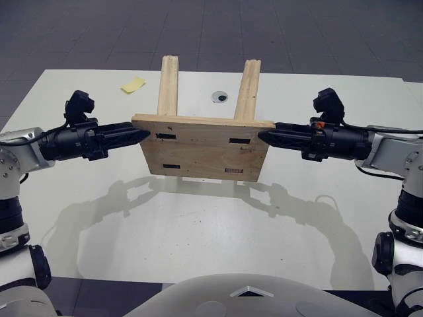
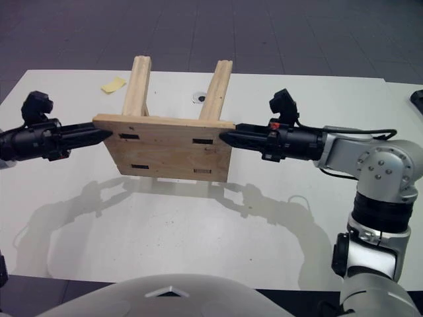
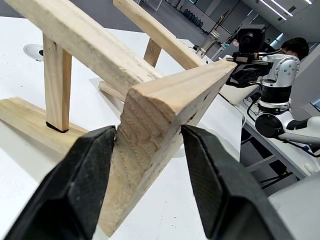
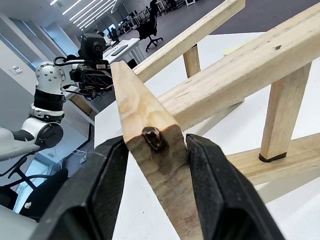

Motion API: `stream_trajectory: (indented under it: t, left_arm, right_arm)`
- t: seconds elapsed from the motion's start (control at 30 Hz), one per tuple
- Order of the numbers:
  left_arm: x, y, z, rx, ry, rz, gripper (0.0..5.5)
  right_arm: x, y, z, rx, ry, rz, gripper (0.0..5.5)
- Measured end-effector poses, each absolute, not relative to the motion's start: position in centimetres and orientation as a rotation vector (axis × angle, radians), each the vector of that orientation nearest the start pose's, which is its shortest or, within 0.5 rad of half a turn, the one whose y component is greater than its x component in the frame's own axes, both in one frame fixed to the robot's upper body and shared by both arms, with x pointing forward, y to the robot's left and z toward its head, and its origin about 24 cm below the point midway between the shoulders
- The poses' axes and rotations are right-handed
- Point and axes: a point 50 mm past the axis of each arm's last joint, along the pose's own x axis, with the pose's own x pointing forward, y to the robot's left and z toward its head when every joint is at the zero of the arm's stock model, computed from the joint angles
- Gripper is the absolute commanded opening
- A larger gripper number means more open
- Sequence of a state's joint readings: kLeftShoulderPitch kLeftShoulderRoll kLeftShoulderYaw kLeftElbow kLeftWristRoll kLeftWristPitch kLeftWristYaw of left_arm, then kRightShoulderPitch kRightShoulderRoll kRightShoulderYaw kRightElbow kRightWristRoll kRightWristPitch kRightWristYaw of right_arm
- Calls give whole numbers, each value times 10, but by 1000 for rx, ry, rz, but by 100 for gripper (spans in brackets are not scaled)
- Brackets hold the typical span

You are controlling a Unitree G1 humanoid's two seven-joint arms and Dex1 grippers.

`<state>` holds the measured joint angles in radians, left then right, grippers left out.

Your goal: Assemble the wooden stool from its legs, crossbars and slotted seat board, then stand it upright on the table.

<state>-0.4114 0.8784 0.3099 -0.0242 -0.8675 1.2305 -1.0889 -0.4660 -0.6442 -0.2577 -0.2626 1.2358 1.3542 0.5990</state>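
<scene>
The assembled wooden stool hangs above the white table [image 1: 198, 224], tipped on its side. Its slotted seat board [image 1: 201, 148] faces me and two legs [image 1: 168, 86] point away behind it, joined by crossbars [image 3: 55, 85]. My left gripper [image 1: 142, 135] is shut on the board's left upper corner, and my right gripper [image 1: 264, 136] is shut on the right upper corner. In the left wrist view the fingers [image 3: 82, 170] clamp the board's edge [image 3: 150, 150]. In the right wrist view the pads [image 4: 212, 185] squeeze the opposite edge [image 4: 155, 150].
A yellow sticky note [image 1: 133, 84] lies at the table's far left. A small round hole or grommet [image 1: 220, 97] sits in the tabletop between the legs. The stool's shadow falls on the bare table in front. A dark floor lies beyond the far edge.
</scene>
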Motion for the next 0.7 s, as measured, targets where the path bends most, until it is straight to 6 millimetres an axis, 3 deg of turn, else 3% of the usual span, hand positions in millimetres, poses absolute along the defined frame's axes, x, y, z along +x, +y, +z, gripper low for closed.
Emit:
stream_trajectory:
  t: [0.2, 0.37, 0.5, 0.7]
  left_arm:
    - [260, 259, 204, -449, 496, -987, 222]
    - [281, 252, 228, -533, 451, -919, 214]
    - [310, 239, 240, -638, 395, -799, 210]
    - [340, 220, 231, -860, 407, -632, 177]
  right_arm:
    - [245, -175, 202, 464, 427, 1103, 180]
    - [250, -167, 214, 608, 319, 1030, 162]
    - [262, -151, 215, 877, 211, 891, 147]
    - [276, -130, 214, 1298, 211, 606, 132]
